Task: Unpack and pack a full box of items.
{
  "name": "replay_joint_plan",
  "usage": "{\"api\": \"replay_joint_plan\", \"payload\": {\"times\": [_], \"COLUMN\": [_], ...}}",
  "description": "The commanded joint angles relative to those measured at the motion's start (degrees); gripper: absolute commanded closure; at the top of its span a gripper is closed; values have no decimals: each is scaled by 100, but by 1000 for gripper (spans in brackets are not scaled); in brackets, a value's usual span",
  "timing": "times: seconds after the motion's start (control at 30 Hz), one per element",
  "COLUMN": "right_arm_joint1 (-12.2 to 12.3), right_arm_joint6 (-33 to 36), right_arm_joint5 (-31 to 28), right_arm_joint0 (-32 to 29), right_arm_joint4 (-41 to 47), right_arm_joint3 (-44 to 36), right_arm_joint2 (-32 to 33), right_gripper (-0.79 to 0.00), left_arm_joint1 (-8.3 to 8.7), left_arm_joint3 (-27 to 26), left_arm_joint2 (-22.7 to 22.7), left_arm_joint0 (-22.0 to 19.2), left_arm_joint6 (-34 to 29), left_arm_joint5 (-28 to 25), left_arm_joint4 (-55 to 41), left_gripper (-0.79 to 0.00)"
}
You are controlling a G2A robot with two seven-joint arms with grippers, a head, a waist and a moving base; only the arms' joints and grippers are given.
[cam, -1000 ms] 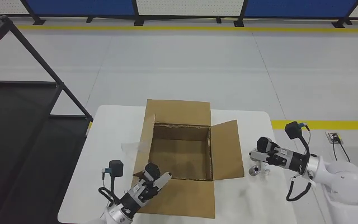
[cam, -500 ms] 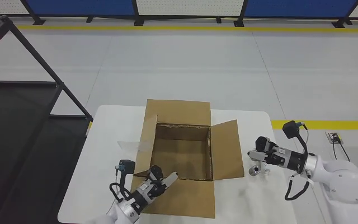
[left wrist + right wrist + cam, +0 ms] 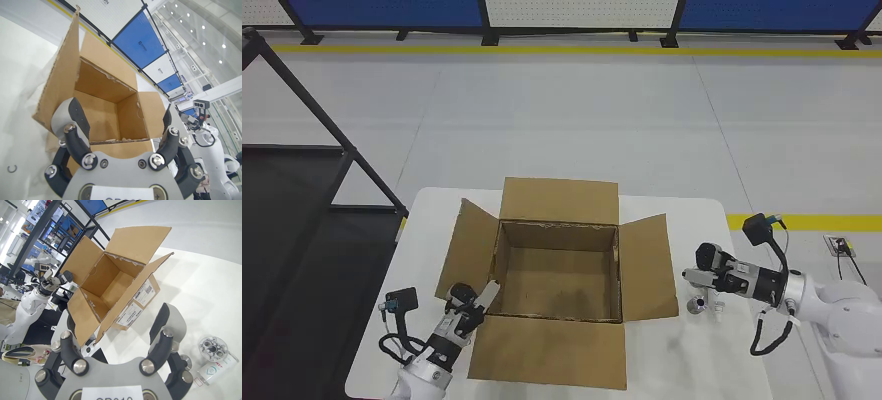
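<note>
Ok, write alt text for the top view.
An empty-looking cardboard box, four flaps open, sits on a white table. The open left gripper is at its near-left corner; the open right gripper is past its right flap, beside a small clear container.

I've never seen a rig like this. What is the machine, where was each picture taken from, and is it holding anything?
It is a two-armed robot; each arm ends in a two-fingered gripper. One picture looks down from above the arms; the other two come from cameras on the wrists. On the table stands an open cardboard box, apparently empty. The left gripper is by one side flap; the right gripper is on the other side, near a small clear container. Both are open, holding nothing.
</note>
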Motion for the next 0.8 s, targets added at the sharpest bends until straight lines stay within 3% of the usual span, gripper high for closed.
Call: {"api": "replay_joint_plan", "payload": {"times": [0.0, 0.77], "right_arm_joint1": [11, 148], "right_arm_joint6": [5, -65], "right_arm_joint5": [10, 169], "right_arm_joint0": [44, 267], "right_arm_joint4": [-5, -101], "right_arm_joint3": [23, 74], "right_arm_joint2": [-50, -393], "right_gripper": [-785, -785], "left_arm_joint1": [2, 11], "left_arm_joint3": [35, 489], "left_arm_joint2": [-88, -262], "left_arm_joint0": [38, -227], "left_arm_joint6": [10, -387], "left_arm_joint5": [9, 338], "left_arm_joint4": [-71, -240], "left_gripper": [-785, -785]}}
